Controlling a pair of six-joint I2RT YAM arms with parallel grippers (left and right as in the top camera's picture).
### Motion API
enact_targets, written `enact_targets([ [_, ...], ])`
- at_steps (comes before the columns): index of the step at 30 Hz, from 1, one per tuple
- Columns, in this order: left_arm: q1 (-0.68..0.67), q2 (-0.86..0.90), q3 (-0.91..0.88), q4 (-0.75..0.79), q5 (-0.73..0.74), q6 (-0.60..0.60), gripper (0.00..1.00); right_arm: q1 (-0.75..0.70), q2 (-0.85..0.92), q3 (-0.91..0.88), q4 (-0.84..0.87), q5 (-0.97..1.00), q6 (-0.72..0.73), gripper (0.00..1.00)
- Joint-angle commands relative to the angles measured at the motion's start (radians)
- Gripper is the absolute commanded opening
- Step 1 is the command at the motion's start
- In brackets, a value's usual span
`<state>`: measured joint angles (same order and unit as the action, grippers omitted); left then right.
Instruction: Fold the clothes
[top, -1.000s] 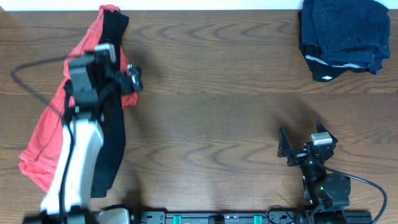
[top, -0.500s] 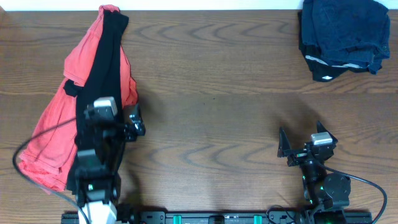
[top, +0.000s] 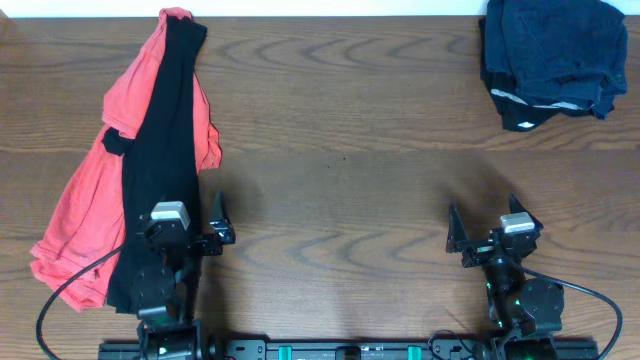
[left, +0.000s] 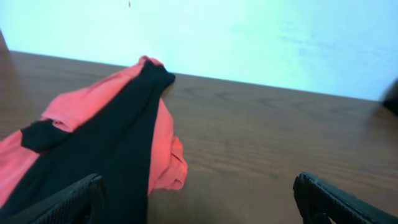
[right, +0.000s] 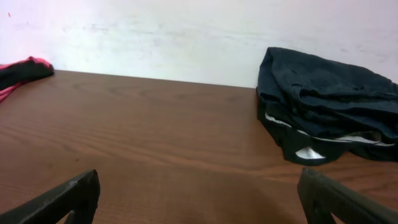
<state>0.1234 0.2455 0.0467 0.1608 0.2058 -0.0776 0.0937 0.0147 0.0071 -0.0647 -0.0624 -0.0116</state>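
The clothes lie in two places. At the left, a coral-red garment (top: 80, 205) is spread out with a long black one (top: 165, 140) draped along it; the left wrist view shows the same coral-red garment (left: 93, 99) and black one (left: 115, 140). A dark navy pile with pale-grey trim (top: 552, 55) sits at the back right, also in the right wrist view (right: 329, 99). My left gripper (top: 188, 208) stands open near the front, over the black garment's near end, holding nothing (left: 199, 205). My right gripper (top: 483, 208) is open over bare wood (right: 199, 202).
The wooden table (top: 340, 180) runs to a pale wall at the back. Both arm bases stand on a rail along the front edge (top: 340, 350). Black cables loop beside each base.
My left arm has drawn back over the coral-red and black garments toward the front edge, its jaws still open. The right arm and the clothes have not moved.
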Motion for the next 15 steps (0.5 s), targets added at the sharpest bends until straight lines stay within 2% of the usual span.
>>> enact_targets([
  [1,0.004,-0.044,-0.014,0.004,-0.013,0.006,0.98,-0.006,-0.009,-0.002,-0.004,0.003,0.007,0.99],
  [15,0.003,-0.207,-0.043,-0.044,-0.013,0.002,0.98,-0.006,-0.009,-0.002,-0.004,0.003,0.007,0.99],
])
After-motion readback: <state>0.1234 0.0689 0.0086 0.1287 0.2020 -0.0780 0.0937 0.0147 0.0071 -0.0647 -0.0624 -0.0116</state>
